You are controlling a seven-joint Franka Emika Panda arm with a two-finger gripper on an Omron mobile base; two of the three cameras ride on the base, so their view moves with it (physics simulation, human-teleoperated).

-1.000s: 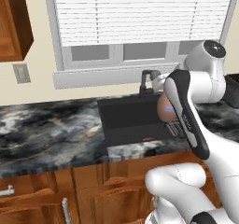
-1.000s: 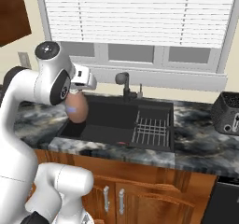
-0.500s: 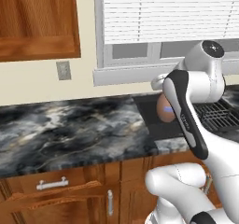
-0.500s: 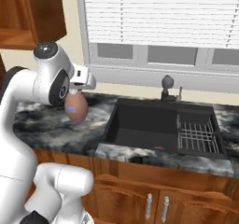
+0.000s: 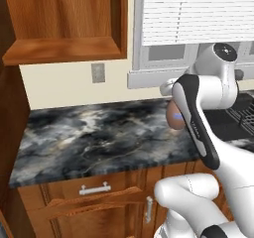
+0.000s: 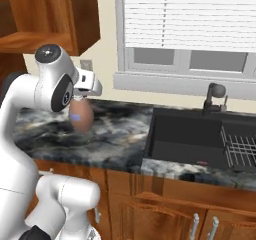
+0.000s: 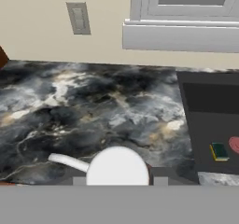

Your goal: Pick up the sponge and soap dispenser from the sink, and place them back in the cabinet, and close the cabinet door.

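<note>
Base rolled left since a sec ago; cabinet (image 5: 64, 48) now in view. Gripper (image 6: 80, 100) clamped on soap bottle (image 6: 81, 116) over counter (image 5: 99, 133). Sponge (image 7: 234, 143) left in sink (image 6: 190, 139).

Table (image 5: 99, 133): polished dark marble look, grey-white veining, glossy. Cabinet (image 5: 64, 19): reddish-brown wood, visible grain, satin sheen; the shelf inside is the same plain wood. Drawer fronts (image 5: 94, 192) below the table: same wood, short silver metal handles. Soap dispenser (image 6: 81, 116): smooth orange-brown plastic, slight gloss, pale bluish label; in the hand view its white pump top (image 7: 117, 167) looks matt plastic. Sink (image 6: 190, 139): matt black basin, dark faucet (image 6: 215, 98) at its 12 o'clock, thin metal wire rack (image 6: 240, 149) at 3 o'clock. Sponge (image 7: 235, 143): green and yellow, flat matt. Wall (image 5: 64, 83): cream, matt paint.
</note>
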